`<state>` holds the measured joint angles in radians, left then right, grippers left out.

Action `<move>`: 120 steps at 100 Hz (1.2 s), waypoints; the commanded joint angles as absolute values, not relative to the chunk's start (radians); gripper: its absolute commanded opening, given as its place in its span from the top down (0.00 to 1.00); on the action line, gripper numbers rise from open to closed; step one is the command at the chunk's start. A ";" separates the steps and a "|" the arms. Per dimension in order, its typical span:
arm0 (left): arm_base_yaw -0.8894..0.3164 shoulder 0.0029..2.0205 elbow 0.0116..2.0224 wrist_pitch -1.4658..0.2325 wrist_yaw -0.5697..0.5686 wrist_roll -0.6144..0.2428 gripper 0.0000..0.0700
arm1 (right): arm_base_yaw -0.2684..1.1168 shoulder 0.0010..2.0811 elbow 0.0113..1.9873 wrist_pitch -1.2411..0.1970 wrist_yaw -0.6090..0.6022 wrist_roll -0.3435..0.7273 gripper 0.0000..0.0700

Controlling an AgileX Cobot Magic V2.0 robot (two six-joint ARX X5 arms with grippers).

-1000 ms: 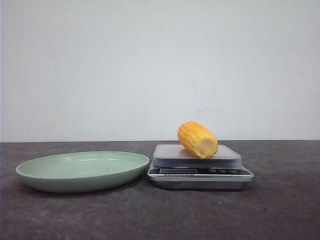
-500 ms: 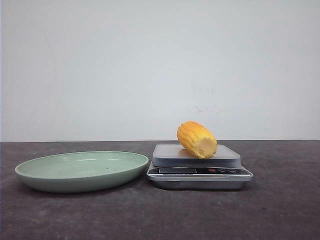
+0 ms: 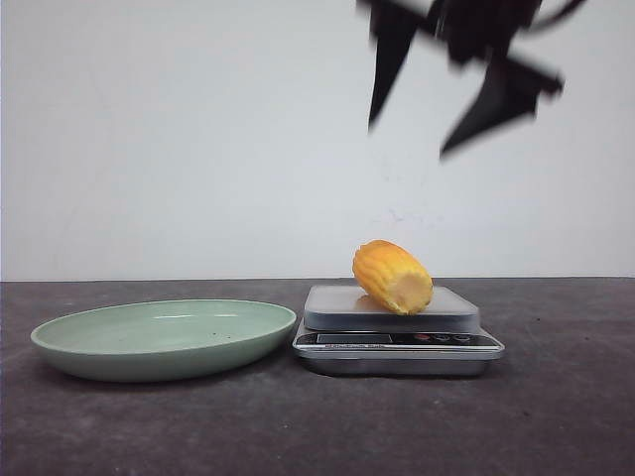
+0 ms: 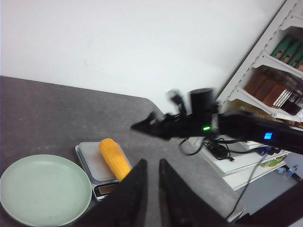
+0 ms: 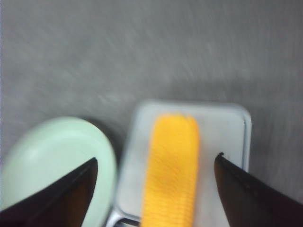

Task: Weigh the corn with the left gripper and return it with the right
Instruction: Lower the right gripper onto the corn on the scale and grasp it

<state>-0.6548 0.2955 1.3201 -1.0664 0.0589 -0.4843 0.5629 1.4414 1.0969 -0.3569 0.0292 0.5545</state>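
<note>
the right gripper (image 3: 407, 139) hangs high over the scale (image 3: 397, 337), fingers spread wide apart and holding nothing. the corn (image 3: 393, 277) lies on its side on the scale's platform, straight below that gripper and well apart from it, its pale cut end facing the front camera. the green plate (image 3: 164, 338) sits just beside the scale, off to the gripper's left. the left gripper (image 4: 151, 166) is up and away from the scale, fingers nearly together with a thin gap, empty.

Corn (image 4: 114, 159) lies on scale (image 4: 97, 165); green plate (image 4: 43, 196) beside.
</note>
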 commanded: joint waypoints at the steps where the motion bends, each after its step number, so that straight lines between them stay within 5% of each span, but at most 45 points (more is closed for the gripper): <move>1: -0.659 0.307 1.334 -1.055 0.063 -0.491 1.00 | 0.574 1.508 1.111 -0.362 0.014 0.599 0.31; 25: -0.659 0.307 1.334 -1.056 0.058 -0.483 1.00 | 0.594 1.673 1.111 -0.421 -0.029 0.616 0.33; 30: -0.659 0.307 1.334 -1.057 0.057 -0.482 1.00 | 0.600 1.691 1.111 -0.430 -0.029 0.616 0.52; 37: -0.659 0.307 1.334 -1.058 0.055 -0.482 1.00 | 0.606 1.698 1.111 -0.448 -0.025 0.613 1.00; 75: -0.659 0.307 1.334 -1.064 0.052 -0.479 1.00 | 0.644 1.487 1.264 -0.319 0.132 0.485 0.99; 96: -0.659 0.307 1.334 -1.087 0.047 -0.472 1.00 | 0.727 1.404 1.438 -0.179 0.135 0.347 0.99; 120: -0.659 0.307 1.334 -1.085 0.048 -0.453 1.00 | 0.778 1.413 1.494 -0.197 0.142 0.332 0.99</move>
<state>-0.6548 0.2955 1.3201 -1.0966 0.0509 -0.4694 0.7597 1.3922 1.4818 -0.1890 0.1356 0.3496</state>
